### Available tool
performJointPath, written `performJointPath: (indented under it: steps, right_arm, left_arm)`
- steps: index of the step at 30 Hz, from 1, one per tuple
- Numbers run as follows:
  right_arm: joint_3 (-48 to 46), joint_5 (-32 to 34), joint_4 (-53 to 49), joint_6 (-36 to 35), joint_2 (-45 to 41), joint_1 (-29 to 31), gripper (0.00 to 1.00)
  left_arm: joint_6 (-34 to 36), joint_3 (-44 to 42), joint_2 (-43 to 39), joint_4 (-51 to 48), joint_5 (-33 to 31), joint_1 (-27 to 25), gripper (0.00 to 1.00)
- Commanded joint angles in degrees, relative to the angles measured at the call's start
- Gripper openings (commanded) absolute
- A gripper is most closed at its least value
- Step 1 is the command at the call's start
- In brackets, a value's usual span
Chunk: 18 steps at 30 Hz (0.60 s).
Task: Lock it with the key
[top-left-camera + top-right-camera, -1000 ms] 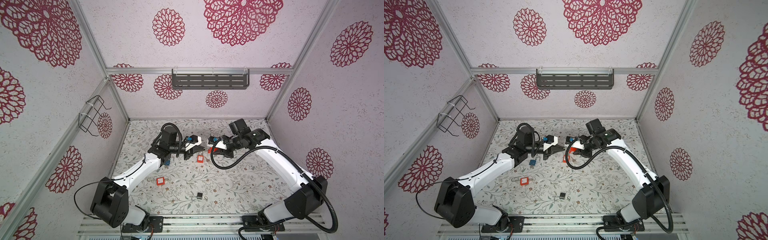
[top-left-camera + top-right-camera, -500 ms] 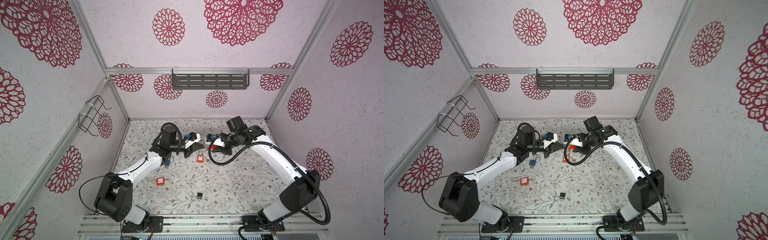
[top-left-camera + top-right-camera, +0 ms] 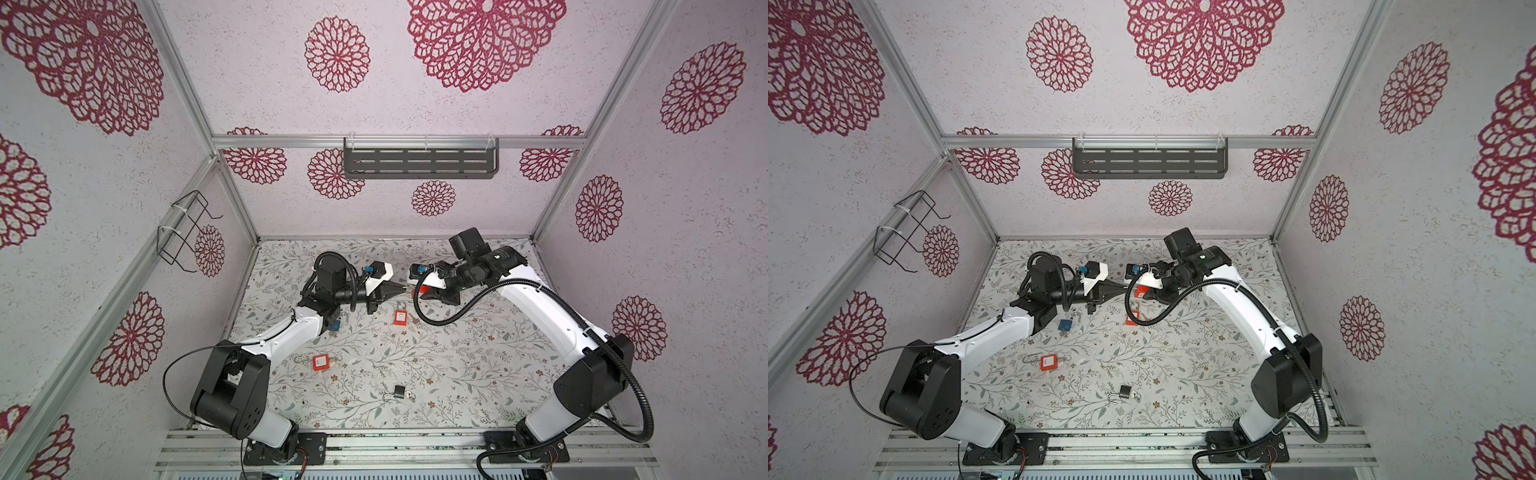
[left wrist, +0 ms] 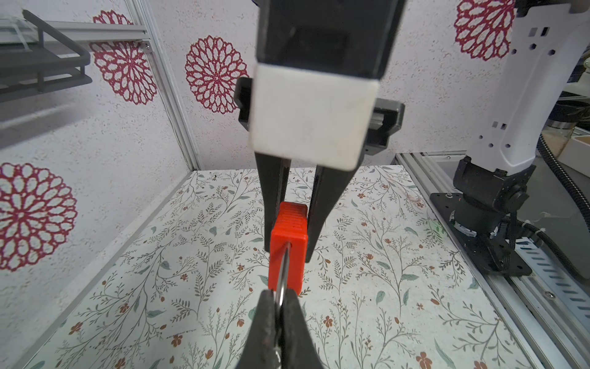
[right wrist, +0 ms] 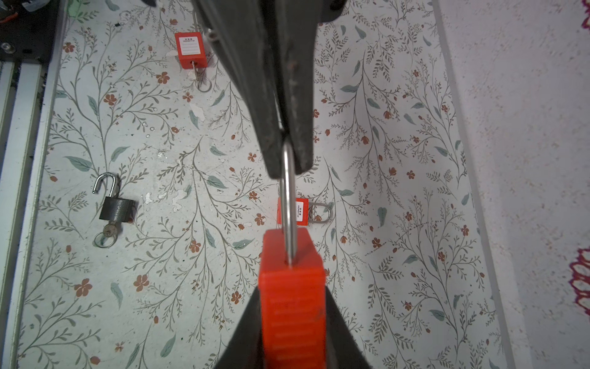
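The right end effector [image 5: 292, 297] clamps the red padlock [image 4: 289, 230] by its body while the left end effector [image 4: 278, 308], closed tight, pinches its steel shackle [image 5: 289, 191], seemingly bracing both halves in mid-air to press them shut.

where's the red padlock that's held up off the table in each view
Both top views: red padlock in mid-air, near the centre.
Left wrist: padlock at centre, shackle running toward the camera.
Right wrist: padlock at bottom centre, body nearest the camera.
Shared landmark: the left gripper pinching its shackle.
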Motion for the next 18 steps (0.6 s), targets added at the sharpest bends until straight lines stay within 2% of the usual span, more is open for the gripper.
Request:
performJointPath:
  steps: [1, 10, 18]
  right_arm:
    - [1.84, -0.52, 6.71, -0.91, -1.29, 0.22, 0.21]
    - [7.01, -4.79, 4.25, -1.49, 1.51, 0.04, 0.16]
    - [6.78, -2.58, 2.12, -2.19, 1.52, 0.04, 0.19]
  left_arm:
    - [-5.02, -0.69, 0.32, 3.10, 3.19, -0.49, 0.00]
    - [-3.69, -1.35, 1.20, 1.82, 3.12, -0.70, 0.00]
    - [-4.62, -1.17, 0.76, 2.30, 2.66, 0.05, 0.00]
